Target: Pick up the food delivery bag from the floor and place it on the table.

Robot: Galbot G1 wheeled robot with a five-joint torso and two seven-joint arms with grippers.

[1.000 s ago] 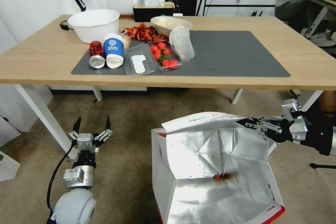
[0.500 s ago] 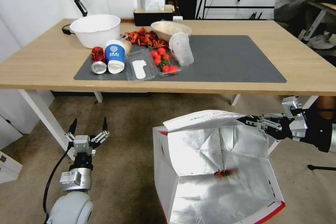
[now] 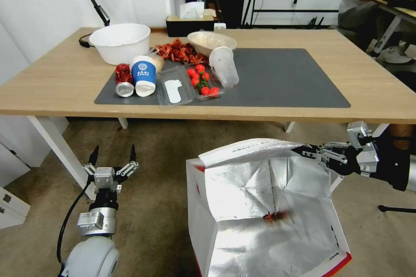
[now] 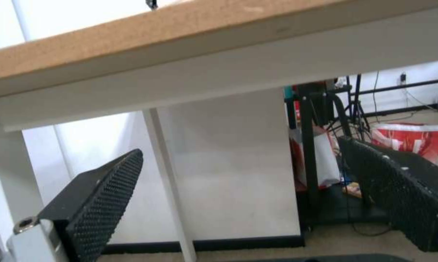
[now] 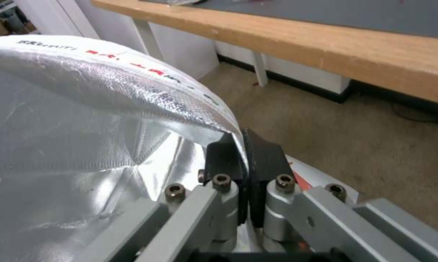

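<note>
One food delivery bag (image 3: 264, 207) hangs open-mouthed below the tabletop (image 3: 377, 82) edge, over the floor (image 3: 164, 169). We judge it light, crinkly and floppy. Our right end effector (image 5: 240, 145) pinches its foil rim; our left end effector (image 3: 112, 158) idles spread, low near a table leg.

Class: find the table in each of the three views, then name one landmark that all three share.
Head view: the table spans the far half, behind the bag.
Left wrist view: the table is seen from below, beyond the open left tool.
Right wrist view: the table's edge runs beyond the right tool, shut on the bag.
Shared landmark: the floor.
</note>
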